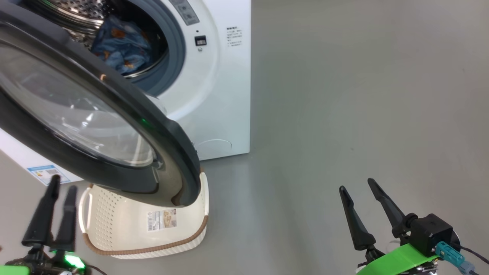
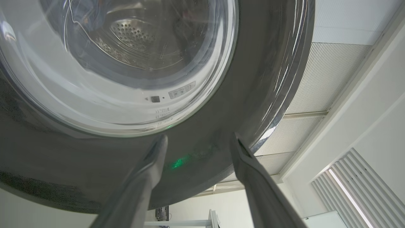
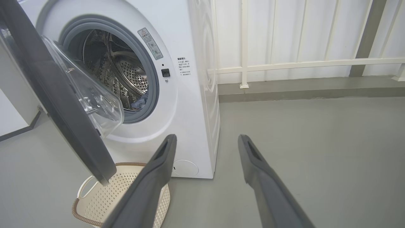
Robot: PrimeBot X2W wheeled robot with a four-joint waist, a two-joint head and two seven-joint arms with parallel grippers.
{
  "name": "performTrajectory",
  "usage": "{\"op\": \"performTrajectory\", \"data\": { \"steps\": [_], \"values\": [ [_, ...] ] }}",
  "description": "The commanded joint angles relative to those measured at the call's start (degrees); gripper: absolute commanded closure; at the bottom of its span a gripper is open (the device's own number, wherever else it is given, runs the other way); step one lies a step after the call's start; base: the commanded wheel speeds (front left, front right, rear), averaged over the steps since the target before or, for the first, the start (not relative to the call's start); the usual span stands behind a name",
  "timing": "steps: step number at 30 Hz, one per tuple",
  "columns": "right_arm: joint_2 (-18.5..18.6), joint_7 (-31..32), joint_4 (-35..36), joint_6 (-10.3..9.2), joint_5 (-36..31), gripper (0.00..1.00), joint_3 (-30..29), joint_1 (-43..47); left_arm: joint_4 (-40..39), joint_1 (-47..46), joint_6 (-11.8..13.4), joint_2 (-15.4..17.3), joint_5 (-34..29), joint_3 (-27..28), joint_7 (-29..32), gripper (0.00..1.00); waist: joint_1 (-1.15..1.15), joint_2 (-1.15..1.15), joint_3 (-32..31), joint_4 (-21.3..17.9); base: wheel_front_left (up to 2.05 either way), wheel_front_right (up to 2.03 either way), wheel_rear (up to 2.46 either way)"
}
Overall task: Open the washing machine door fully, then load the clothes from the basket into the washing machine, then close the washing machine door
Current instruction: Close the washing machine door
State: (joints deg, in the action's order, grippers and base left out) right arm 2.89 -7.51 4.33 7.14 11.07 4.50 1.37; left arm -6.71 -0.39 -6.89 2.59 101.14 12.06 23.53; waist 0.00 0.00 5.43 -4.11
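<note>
The washing machine (image 1: 225,95) stands at upper left with its drum showing. Light-blue printed clothes (image 1: 122,46) lie inside the drum, and a bit of them shows low in the opening (image 3: 139,103). The washing machine door (image 1: 164,145) is swung out, its black rim hanging over the cream basket (image 1: 153,250) on the floor below. Nothing lies in the basket (image 3: 110,196) except a label on its floor. My left gripper (image 1: 63,183) is open just under the door's rim (image 2: 221,110), with nothing between its fingers. My right gripper (image 1: 356,184) hangs open over bare floor, right of the machine (image 3: 196,110).
Grey floor (image 1: 363,95) stretches to the right of the machine. A white railing and a low step (image 3: 300,88) run along the back wall. A blue sticker (image 1: 46,173) sits on the machine's front by my left gripper.
</note>
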Motion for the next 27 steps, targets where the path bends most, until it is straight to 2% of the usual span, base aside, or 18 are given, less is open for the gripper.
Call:
{"op": "performTrajectory", "data": {
  "steps": [1, 3, 5, 10, 12, 15, 17, 18, 22, 27],
  "values": [
    [0.0, 0.3, 1.7, 0.35, -0.4, 0.0, 1.1, -0.3, -2.6, -0.6, -0.6, 0.6, -2.9, 2.2, -1.9, 0.0, 0.0, 0.0, -0.7, 0.6, 0.0, 0.0, 0.0],
    [0.0, 0.5, 1.9, 0.35, -0.4, 0.0, 0.9, -0.1, -4.0, -0.1, -0.6, 0.5, -8.8, 1.8, -5.6, 0.0, 0.0, 0.0, -0.9, 0.8, 0.0, 0.0, 0.0],
    [0.0, 0.7, 2.1, 0.35, -0.5, 0.0, 0.7, 0.1, -5.2, 0.6, -0.6, 1.2, -18.0, 0.4, -9.8, 0.0, 0.0, 0.0, -1.3, 0.9, 0.0, 0.0, 0.0],
    [0.0, 1.1, 2.4, 0.35, -0.8, 0.0, 0.2, 0.9, -3.3, 3.7, -0.6, 7.0, -48.6, -6.6, -22.3, 0.0, 0.0, 0.0, -2.7, 1.0, 0.0, 0.0, 0.0],
    [0.0, 1.4, 2.5, 0.35, -1.0, 0.0, 0.0, 1.4, -2.0, 4.5, 1.4, 8.8, -59.7, -8.9, -26.1, 0.0, 0.0, 0.0, -3.4, 1.0, 0.0, 0.0, 0.0],
    [0.0, 1.7, 2.6, 0.35, -1.2, 0.0, -0.2, 2.1, -0.9, 5.2, 4.9, 9.5, -70.2, -11.7, -30.2, 0.0, 0.0, 0.0, -4.4, 1.0, 0.0, 0.0, 0.0],
    [0.0, 2.0, 2.8, 0.35, -1.4, 0.0, -0.3, 2.5, -0.8, 5.8, 6.7, 9.4, -74.5, -12.9, -32.3, 0.0, 0.0, 0.0, -4.8, 1.0, 0.0, 0.0, 0.0],
    [0.0, 2.0, 2.8, 0.35, -1.4, 0.0, -0.3, 2.5, -0.8, 5.8, 6.7, 9.4, -74.5, -12.9, -32.3, 0.0, 0.0, 0.0, -4.8, 1.0, 0.0, 0.0, 0.0],
    [0.0, 2.3, 3.2, 0.35, -1.6, 0.0, -0.7, 3.6, -0.3, 7.4, 9.7, 9.4, -80.5, -14.8, -34.5, 0.0, 0.0, 0.0, -5.6, 1.2, 0.0, 0.0, 0.0],
    [0.0, 2.7, 3.5, 0.35, -2.0, 0.0, -1.0, 4.4, 0.6, 8.8, 11.4, 9.1, -83.3, -16.1, -35.2, 0.0, 0.0, 0.0, -5.9, 1.6, 0.0, 0.0, 0.0]
  ]
}}
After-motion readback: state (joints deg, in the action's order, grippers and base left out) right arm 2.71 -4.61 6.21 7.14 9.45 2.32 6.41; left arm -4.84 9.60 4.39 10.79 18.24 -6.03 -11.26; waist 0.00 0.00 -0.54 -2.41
